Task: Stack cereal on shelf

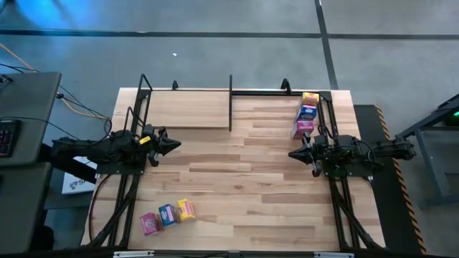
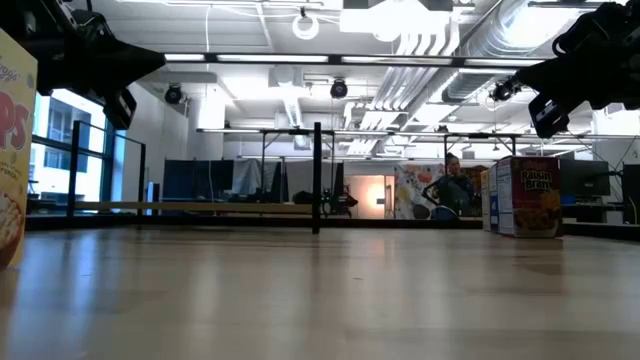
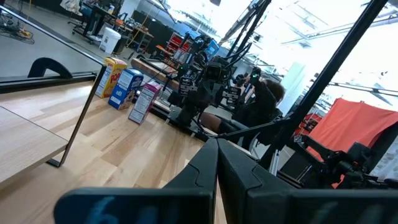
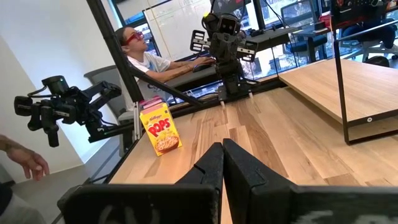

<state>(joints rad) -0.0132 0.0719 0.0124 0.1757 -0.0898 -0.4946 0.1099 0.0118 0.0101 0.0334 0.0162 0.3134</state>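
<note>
Three cereal boxes, yellow (image 1: 310,97), blue (image 1: 308,112) and pink (image 1: 304,128), stand in a row by the table's far right corner. Another three, pink (image 1: 149,223), blue (image 1: 168,214) and yellow (image 1: 186,208), stand near the near left corner. The shelf (image 1: 188,109) is a pale board in black rods on the far left part of the table. My left gripper (image 1: 174,145) hovers shut above the table's left side, pointing right. My right gripper (image 1: 292,153) hovers shut at the right side, pointing left, just nearer than the pink box. The left wrist view shows the far row (image 3: 127,87). The right wrist view shows the near yellow box (image 4: 160,134).
Black upright posts (image 1: 230,104) rise at the shelf's corners, one at its right edge. Bare planks (image 1: 237,179) lie between the two grippers. Arm frames run along both table sides. A person (image 4: 146,59) sits beyond the table's left edge, and a hand (image 4: 25,160) shows nearby.
</note>
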